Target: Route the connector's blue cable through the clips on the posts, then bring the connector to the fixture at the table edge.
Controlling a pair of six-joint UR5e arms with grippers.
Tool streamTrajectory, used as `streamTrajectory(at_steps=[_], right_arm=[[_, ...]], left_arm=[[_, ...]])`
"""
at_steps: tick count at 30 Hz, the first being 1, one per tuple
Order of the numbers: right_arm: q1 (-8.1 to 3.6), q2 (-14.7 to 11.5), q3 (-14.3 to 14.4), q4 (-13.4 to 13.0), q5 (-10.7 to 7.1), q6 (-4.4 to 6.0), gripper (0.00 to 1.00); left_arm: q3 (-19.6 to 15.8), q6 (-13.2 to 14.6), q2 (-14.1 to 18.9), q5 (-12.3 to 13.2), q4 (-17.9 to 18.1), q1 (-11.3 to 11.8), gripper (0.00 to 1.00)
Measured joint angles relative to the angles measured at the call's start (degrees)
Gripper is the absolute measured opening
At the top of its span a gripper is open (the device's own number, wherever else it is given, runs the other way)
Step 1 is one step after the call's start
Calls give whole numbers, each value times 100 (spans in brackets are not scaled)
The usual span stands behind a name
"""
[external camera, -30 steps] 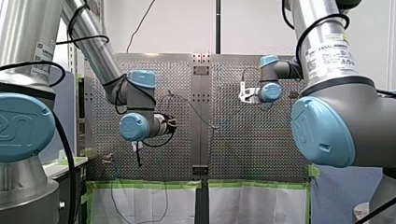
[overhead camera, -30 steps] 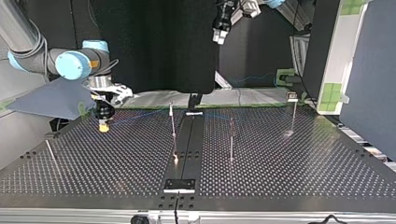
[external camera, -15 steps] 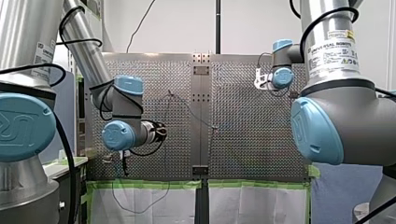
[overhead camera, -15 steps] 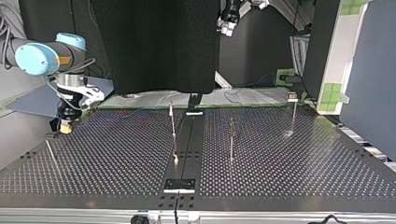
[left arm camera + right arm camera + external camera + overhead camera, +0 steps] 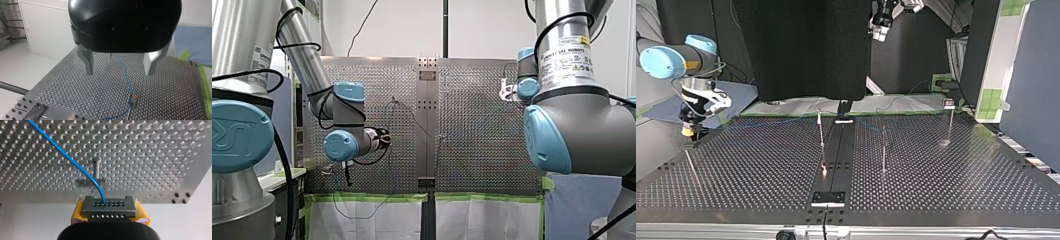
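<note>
— So, where's the connector point(image 5: 108, 206)?
— Pinched between my right gripper's point(image 5: 109, 216) yellow pads point(image 5: 77, 213), at the top view's far left; its blue cable point(image 5: 67, 157) runs off over the table point(image 5: 155, 152), seemingly past a post point(image 5: 95, 168)
— And my left gripper point(image 5: 120, 66)?
— Fingers point(image 5: 88, 62) spread wide, high at the top view's upper middle

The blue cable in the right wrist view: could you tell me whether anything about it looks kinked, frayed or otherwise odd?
Nothing stands out. The blue cable leaves one hole of the connector in a smooth curve, unkinked, and the connector sits square between my right gripper's yellow fingers.
</note>
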Motion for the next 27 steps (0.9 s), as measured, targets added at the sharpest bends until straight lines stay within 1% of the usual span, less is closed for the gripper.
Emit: streamTrajectory(at_steps=[3, 6, 10, 15, 18, 22, 27], right_arm=[[-81, 21, 2, -11, -11, -27, 0], [-163, 45, 0, -14, -58, -101, 0], [-261, 129, -1, -1, -216, -240, 0], [-306, 190, -6, 4, -427, -309, 0], [-376, 284, -32, -27, -561, -383, 0], [-446, 416, -100, -53, -751, -409, 0], [-531, 452, -205, 7, -949, -435, 0]], left_arm=[[8, 3, 0, -4, 0, 22, 98], [22, 7, 0, -3, -17, 42, 98], [70, 16, 0, -6, -94, 58, 98], [157, 64, 0, -8, -181, 61, 98], [212, 128, 0, -56, -283, 62, 98], [236, 233, 0, -162, -411, 62, 98], [246, 338, 0, -248, -541, 62, 98]])
